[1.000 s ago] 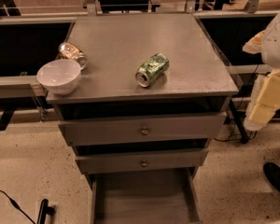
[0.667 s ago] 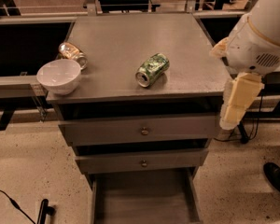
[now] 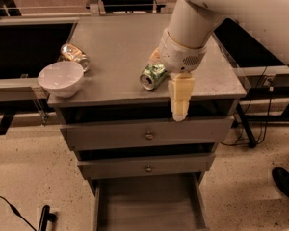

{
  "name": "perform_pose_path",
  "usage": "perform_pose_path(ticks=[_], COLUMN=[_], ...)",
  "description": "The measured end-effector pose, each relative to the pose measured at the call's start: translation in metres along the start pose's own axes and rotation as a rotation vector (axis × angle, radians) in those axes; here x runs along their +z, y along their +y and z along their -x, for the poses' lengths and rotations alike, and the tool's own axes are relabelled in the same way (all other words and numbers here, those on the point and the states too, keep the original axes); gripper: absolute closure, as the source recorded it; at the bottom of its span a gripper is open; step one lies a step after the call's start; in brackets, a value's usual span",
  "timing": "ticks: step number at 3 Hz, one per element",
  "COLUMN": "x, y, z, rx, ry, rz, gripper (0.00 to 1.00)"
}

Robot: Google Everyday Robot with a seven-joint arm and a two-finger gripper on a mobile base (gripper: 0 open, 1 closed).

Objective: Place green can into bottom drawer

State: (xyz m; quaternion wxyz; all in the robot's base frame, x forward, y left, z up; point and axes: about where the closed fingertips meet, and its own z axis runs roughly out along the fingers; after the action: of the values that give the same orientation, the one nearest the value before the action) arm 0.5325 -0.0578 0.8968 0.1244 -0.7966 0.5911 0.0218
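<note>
Matt plastic pincer [image 3: 179, 103] beside shiny metal green can [image 3: 152, 76]

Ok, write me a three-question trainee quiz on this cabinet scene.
1. True or false: the green can lies on its side on the cabinet top.
2. The bottom drawer is: A. pulled out B. shut C. missing
3. Fill in: the gripper hangs at the top's front edge, right beside the ___.
Key: 1 true. 2 A. 3 green can.
</note>
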Motion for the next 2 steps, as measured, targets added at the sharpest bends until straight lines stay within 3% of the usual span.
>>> perform_pose_path(ticks=[1,2], x=[0.0,-0.001], y=[0.0,-0.012], z=[0.0,-0.002], rx=[0.001,-0.082], ry=[0.0,0.018], rz=[-0.001,-0.002], gripper=[0.0,0.0])
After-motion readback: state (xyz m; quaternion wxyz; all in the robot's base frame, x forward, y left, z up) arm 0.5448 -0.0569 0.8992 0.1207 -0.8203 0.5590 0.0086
